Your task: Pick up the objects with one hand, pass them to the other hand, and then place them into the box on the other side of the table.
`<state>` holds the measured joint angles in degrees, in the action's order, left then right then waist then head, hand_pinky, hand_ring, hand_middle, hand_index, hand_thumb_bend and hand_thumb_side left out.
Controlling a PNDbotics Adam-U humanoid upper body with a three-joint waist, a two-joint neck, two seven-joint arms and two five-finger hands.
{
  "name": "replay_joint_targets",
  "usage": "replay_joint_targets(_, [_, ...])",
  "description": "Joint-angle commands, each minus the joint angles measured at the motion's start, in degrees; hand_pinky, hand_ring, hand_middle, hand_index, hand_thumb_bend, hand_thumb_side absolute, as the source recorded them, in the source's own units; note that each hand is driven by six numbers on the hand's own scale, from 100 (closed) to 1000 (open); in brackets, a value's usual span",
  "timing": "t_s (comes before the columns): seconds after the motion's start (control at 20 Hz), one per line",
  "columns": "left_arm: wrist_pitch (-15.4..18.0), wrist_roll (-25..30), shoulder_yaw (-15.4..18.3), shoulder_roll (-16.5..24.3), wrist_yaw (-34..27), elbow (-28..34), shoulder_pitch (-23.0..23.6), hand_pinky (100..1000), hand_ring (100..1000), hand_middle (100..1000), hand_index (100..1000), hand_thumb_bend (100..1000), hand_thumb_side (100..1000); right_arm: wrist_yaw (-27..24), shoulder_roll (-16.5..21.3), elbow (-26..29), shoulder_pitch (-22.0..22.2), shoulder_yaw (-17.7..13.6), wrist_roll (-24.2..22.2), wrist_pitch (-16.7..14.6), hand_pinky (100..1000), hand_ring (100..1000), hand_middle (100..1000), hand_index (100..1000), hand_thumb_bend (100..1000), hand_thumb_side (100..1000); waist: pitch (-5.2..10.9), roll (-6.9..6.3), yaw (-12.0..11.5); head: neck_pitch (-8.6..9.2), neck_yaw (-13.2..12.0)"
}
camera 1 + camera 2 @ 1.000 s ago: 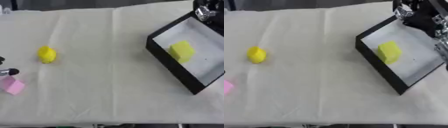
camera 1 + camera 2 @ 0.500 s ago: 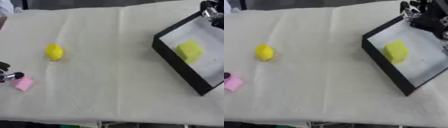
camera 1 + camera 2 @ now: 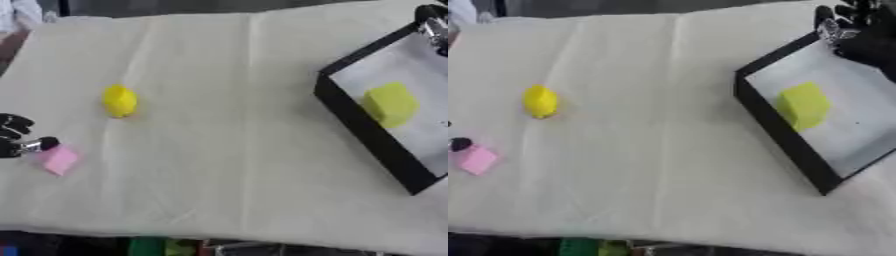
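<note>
Now the left hand (image 3: pixel 16 140) sits at the bench's left edge, fingers (image 3: pixel 44 144) spread, one tip touching the pink block (image 3: pixel 59 160) but not gripping it; a second ago it stood just as close. Yellow block (image 3: pixel 802 106) already lies in the box (image 3: pixel 776 130); the yellow lump (image 3: pixel 120 100) waits. Right hand (image 3: pixel 866 35) hovers over the box's far corner, mostly cut off — can't tell its fingers.
</note>
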<state>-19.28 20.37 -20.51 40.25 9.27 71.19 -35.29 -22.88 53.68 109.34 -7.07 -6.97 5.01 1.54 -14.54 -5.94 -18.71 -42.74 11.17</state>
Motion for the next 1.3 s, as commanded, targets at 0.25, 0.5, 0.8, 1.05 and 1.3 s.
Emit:
replay_joint_targets(0.25, [-0.2, 1.5, 0.6, 0.9, 1.8, -0.5, -0.5, 935, 855, 779, 864, 672, 464, 0.5, 2.2, 0.1, -0.3, -0.8, -0.1, 0.0, 1000, 1000, 819, 1000, 100, 281, 1.18, 0.21, -0.2, -0.7, 0.9])
replay_joint_targets(0.5, [-0.5, 2.5, 0.4, 0.5, 2.3, -0.8, -0.4, 935, 856, 781, 865, 672, 441, 0.6, 2.2, 0.0, 0.0, -0.9, -0.1, 0.0, 1000, 1000, 819, 1000, 100, 281, 1.03, 0.15, -0.4, -0.95, 1.2])
replay_joint_targets(0.8, [-1.2, 3.8, 0.0, -0.7, 3.0, -1.3, -0.5, 927, 856, 780, 864, 674, 428, 0.6, 2.4, -0.1, 0.1, -1.0, 0.0, 0.0, 1000, 1000, 819, 1000, 100, 282, 1.09, -0.14, -0.5, -0.83, 1.4])
replay_joint_targets(1.05, [-2.0, 4.3, -0.2, -1.6, 3.7, -2.3, -0.6, 924, 856, 781, 863, 677, 418, 0.6, 2.4, -0.3, 0.1, -1.0, -0.1, 0.0, 1000, 1000, 819, 1000, 100, 284, 1.09, -0.3, -0.5, -0.65, 1.2])
replay_joint_targets(1.3, [-3.0, 4.4, -0.4, -2.2, 4.3, -3.4, -0.6, 922, 856, 781, 863, 664, 399, 0.6, 2.4, -0.4, 0.2, -1.1, -0.1, 0.0, 1000, 1000, 819, 1000, 100, 283, 1.07, -0.31, -0.5, -0.62, 1.0])
